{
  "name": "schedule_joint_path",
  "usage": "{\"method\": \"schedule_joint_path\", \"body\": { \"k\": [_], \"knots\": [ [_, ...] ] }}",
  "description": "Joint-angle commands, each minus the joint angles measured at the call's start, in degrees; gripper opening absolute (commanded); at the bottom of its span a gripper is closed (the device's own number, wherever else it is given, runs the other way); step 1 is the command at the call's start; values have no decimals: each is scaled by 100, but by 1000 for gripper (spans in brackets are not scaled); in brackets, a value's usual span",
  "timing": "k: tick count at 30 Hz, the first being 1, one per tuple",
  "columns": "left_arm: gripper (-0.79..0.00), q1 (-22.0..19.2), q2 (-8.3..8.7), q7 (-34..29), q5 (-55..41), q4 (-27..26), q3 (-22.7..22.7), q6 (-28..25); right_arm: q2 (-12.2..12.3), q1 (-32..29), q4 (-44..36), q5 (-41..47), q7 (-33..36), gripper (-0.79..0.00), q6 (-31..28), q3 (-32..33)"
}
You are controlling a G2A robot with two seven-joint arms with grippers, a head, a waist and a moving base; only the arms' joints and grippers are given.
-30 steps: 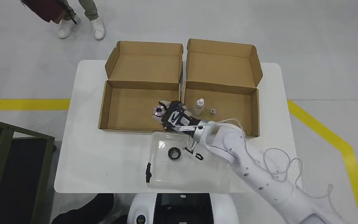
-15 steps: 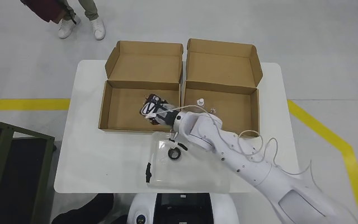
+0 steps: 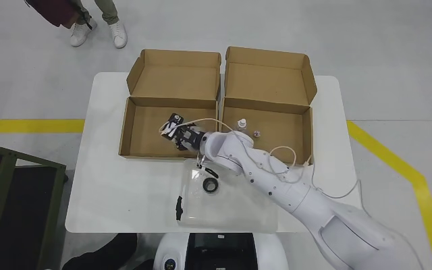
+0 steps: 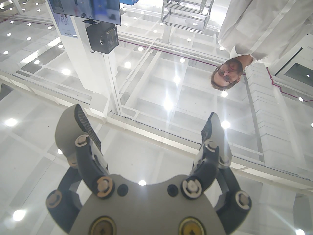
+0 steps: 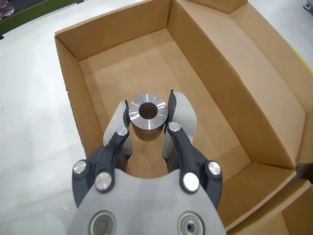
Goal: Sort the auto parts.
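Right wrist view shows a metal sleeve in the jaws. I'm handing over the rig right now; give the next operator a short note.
Right gripper: shut on the metal sleeve, over the left box.
Left gripper: open, empty, pointing at the ceiling.
Done: two small parts lie in the right box.
The clear tray holds a black ring, with a dark part at its edge.
Left: release the sleeve, sort the tray parts.

Right gripper (image 5: 148, 104) clamped on metal sleeve (image 5: 157, 119), left gripper (image 4: 144, 110) spread, pointing upward
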Motion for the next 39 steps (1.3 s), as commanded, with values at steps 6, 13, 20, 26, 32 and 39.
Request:
{"method": "schedule_joint_path", "body": {
  "k": [6,13,20,26,32,39],
  "knots": [
    [0,0,0,0,0,0,0,0,-169,72,335,-15,120,-785,-70,6],
    [0,0,0,0,0,0,0,0,-290,102,582,-93,262,-526,-97,47],
    [0,0,0,0,0,0,0,0,-380,91,737,-179,322,-296,-168,110],
    [0,0,0,0,0,0,0,0,-378,44,589,-272,270,-246,-241,278],
    [0,0,0,0,0,0,0,0,-201,-202,-193,-517,280,-86,-440,675],
    [0,0,0,0,0,0,0,0,170,-1012,-1850,-1041,603,0,-880,1308]
  ]
}}
